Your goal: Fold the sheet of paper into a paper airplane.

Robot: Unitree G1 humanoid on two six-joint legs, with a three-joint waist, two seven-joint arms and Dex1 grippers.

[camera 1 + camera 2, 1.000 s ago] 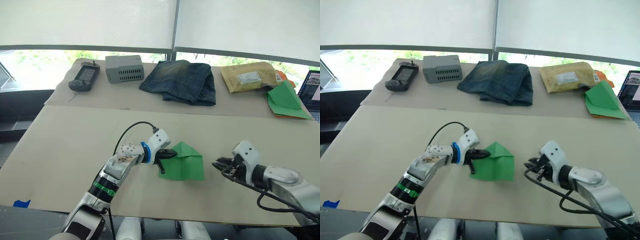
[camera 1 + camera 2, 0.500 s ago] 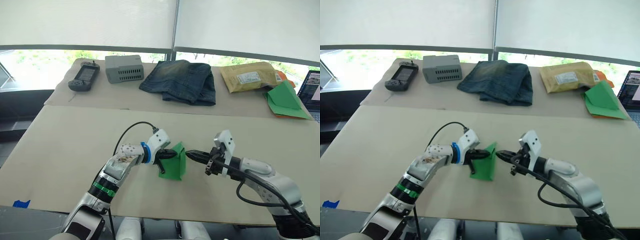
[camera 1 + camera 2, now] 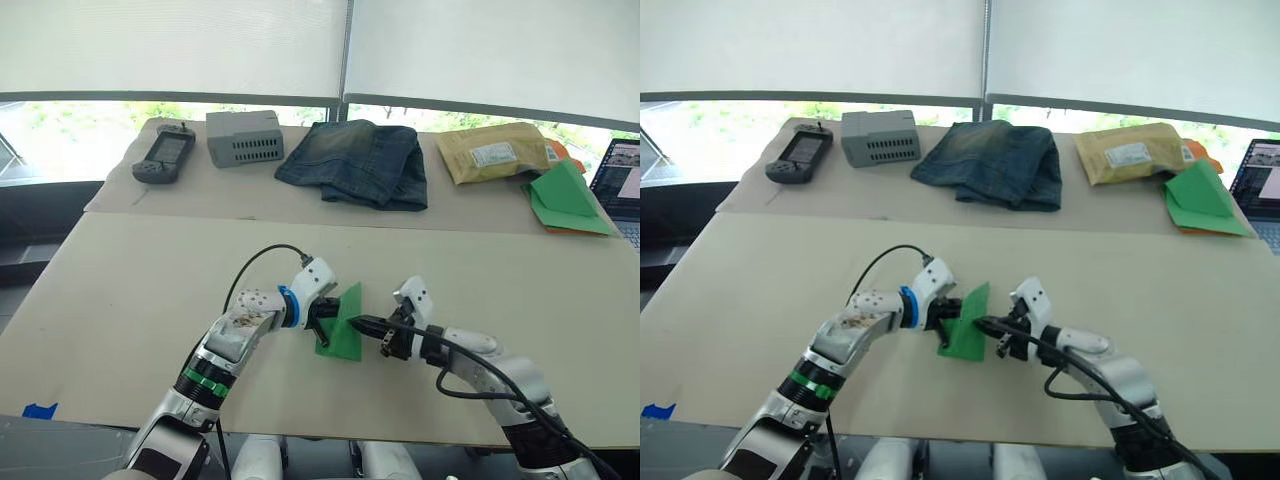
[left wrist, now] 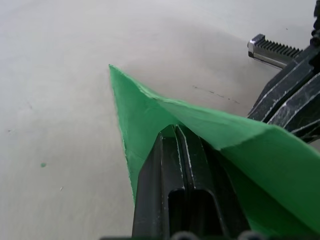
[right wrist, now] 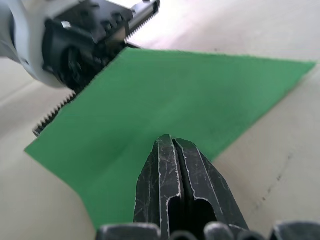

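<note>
Bright window daylight behind, blurred wrist foregrounds.

One green sheet (image 3: 341,325), two tools (image 3: 322,318) (image 3: 362,324).

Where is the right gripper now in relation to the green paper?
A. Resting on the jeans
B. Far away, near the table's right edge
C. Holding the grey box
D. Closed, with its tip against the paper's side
D: the right gripper, fingers together, meets the green paper, with the left gripper on the opposite side.

Head stereo looks down over the table (image 3: 120,300); wrist cameras, seemingly close, share the sheet of paper (image 5: 190,95)
</note>
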